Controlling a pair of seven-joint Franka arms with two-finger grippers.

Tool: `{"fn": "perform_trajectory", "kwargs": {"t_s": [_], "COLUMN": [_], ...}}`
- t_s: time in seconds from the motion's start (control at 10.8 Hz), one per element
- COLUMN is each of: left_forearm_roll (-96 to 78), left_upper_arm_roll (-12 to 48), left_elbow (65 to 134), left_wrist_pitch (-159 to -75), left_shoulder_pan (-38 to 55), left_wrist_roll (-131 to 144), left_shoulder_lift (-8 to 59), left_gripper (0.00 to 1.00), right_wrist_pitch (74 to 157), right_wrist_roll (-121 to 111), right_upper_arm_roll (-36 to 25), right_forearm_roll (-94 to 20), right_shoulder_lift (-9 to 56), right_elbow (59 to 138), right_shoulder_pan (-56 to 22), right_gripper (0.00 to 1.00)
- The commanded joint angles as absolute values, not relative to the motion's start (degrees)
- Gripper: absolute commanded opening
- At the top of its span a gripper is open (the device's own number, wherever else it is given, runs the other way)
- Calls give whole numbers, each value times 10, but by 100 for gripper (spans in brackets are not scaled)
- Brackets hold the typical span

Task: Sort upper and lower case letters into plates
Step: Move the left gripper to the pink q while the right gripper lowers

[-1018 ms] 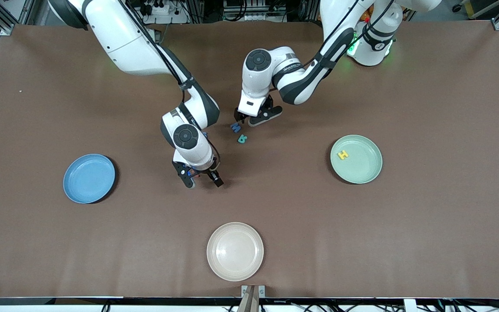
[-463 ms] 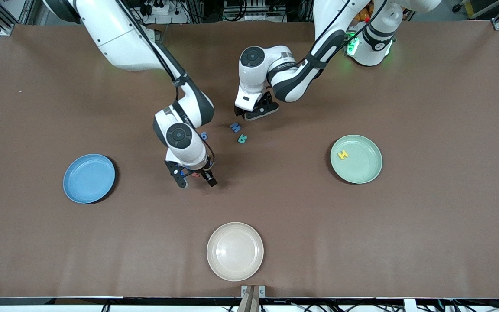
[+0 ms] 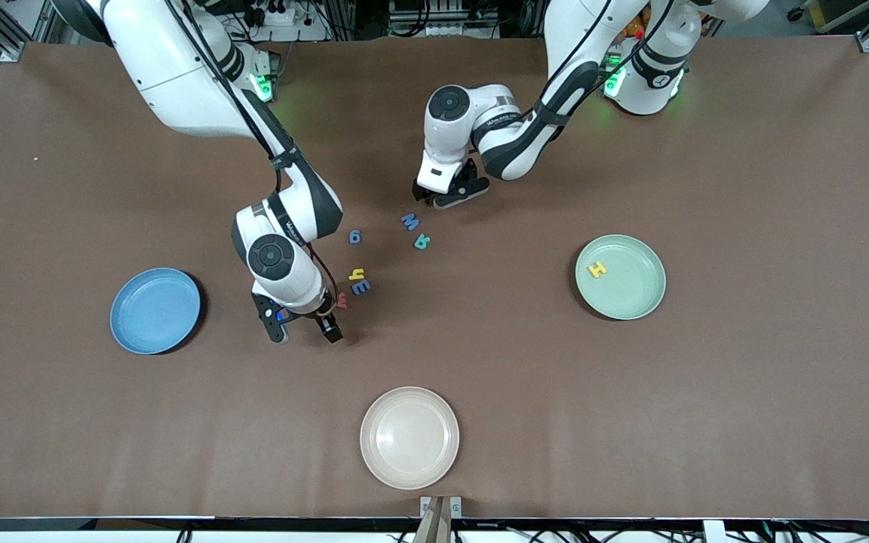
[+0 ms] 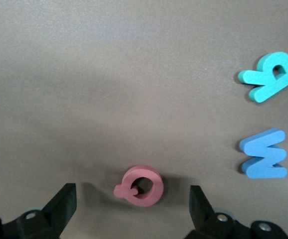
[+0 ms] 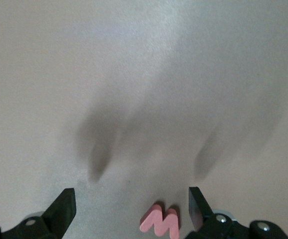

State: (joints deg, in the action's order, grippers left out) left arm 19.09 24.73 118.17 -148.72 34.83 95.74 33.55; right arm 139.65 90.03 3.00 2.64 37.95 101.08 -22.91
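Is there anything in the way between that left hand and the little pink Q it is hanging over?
Nothing visible. In the left wrist view the left hand is open, and the pink Q lies on bare table between its fingers. The teal R and blue W lie off to one side, clear of it.

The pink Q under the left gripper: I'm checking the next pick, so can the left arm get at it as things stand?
Probably yes. The left gripper hangs open over the pink Q, which lies flat between its fingers. The blue M and teal letter lie well apart.
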Motion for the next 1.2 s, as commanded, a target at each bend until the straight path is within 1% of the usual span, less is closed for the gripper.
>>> {"fn": "perform_trajectory", "kwargs": {"t_s": [0.0,0.19,0.28,0.37,0.46,0.65,0.74,1.11], "left_forearm_roll": [213,213,214,234,245,259,259,259], "left_upper_arm_roll": [250,248,247,247,247,247,247,249], "left_elbow": [1191,1193,1192,1193,1192,1191,1191,1184], "left_wrist_pitch": [-1499,-1500,-1500,-1500,-1500,-1500,-1500,-1500], "left_shoulder_pan": [344,344,344,344,344,344,344,345], "left_wrist_roll": [981,989,989,992,1010,1022,1022,1043], "left_shoulder_lift": [332,333,334,334,335,336,336,337], "left_gripper": [100,100,98,84,75,73,67,67], "right_wrist_pitch": [1403,1403,1405,1412,1414,1417,1417,1419], "right_wrist_roll": [946,965,974,976,976,977,977,989], "right_upper_arm_roll": [34,34,34,34,34,33,33,33], "right_forearm_roll": [32,32,32,32,32,32,32,32], "right_shoulder_lift": [380,377,379,380,380,380,380,383], "right_elbow": [1023,1032,1032,1032,1032,1033,1033,1033], "right_shoulder_pan": [-236,-245,-250,-250,-250,-250,-250,-251], "right_gripper": [100,100,100,100,100,100,100,100]}}
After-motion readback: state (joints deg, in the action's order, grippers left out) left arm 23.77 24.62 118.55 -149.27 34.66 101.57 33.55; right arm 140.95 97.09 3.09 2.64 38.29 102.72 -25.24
